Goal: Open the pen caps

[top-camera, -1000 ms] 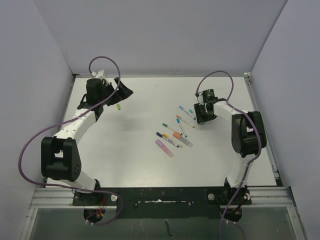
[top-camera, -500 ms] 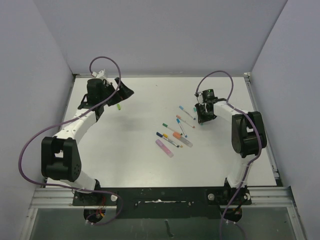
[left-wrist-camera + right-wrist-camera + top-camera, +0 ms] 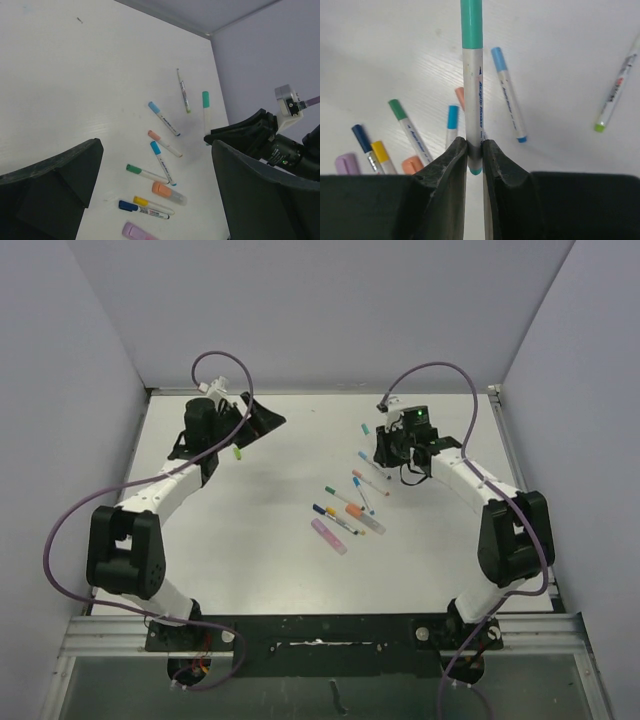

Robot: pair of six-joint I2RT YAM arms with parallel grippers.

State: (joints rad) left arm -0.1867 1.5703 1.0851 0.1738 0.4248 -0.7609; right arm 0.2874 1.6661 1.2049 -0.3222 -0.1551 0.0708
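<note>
White worktop, far right: right hand is clamping the teal pen by its barrel, teal cap on, pointing outward. Left hand is hovering wide, empty. Likely step: presenting the cap; next, left is needing to pinch it and pull straight.

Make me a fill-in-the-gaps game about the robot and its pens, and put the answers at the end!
The right gripper is shut on a teal-capped ___.
The left gripper is ___, with nothing between its fingers.
The teal cap sits ___ the held pen, not pulled off.
Missing words: pen; open; on.
</note>
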